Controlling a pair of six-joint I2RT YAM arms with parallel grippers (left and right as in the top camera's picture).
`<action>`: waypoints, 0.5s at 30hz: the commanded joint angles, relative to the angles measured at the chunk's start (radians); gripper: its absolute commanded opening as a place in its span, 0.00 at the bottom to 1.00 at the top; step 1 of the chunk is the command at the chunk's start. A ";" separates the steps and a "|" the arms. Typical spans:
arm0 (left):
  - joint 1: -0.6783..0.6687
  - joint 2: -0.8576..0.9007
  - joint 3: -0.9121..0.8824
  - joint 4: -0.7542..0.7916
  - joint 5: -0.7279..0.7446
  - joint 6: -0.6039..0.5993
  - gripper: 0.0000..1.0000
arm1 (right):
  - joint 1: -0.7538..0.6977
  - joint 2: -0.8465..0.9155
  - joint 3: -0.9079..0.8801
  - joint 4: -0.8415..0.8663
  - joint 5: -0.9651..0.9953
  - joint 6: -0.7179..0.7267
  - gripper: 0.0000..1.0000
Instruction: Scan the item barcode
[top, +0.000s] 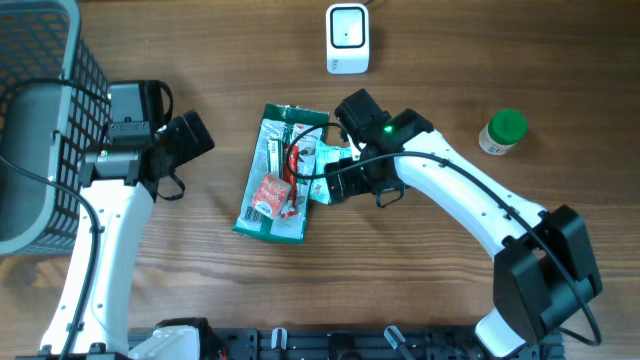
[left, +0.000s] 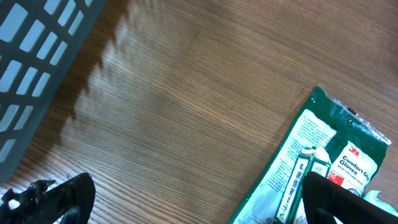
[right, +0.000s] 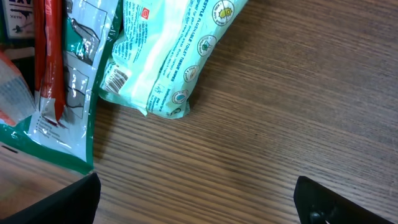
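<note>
Two packets flat at mid-table (top: 200, 300), both claws spread, empty.
Left gripper (left: 196, 186) spread wide; green glove packet (top: 272, 180) has its long axis far-to-near, far end leaning slightly right; teal packet (right: 168, 56) lies against its right edge; right gripper (right: 196, 183) spread wide.

The surface (top: 200, 300) in front of me is brown wood with a fine, straight grain. Near its middle lies a flat green packet (top: 268, 180) of gloves, printed side up, set at a slight slant. A pale mint packet (right: 168, 56) lies against its right edge. Its lower corner rests on bare wood, and a barcode (right: 115, 79) shows near that end. Toward the far edge sits a small white device (top: 347, 38), well apart from both packets. Off to my right stands a little jar (top: 502, 132) with a green lid. At the far left is a grey mesh basket (top: 90, 70).
</note>
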 joint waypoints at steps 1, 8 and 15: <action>0.005 0.002 0.005 -0.001 -0.009 0.011 1.00 | 0.003 -0.006 -0.009 -0.009 0.013 0.011 1.00; 0.005 0.002 0.005 0.000 -0.009 0.011 1.00 | 0.005 -0.006 -0.009 0.045 -0.016 0.019 1.00; 0.005 0.002 0.005 -0.001 -0.009 0.011 1.00 | 0.007 -0.004 -0.011 0.137 -0.004 0.045 0.99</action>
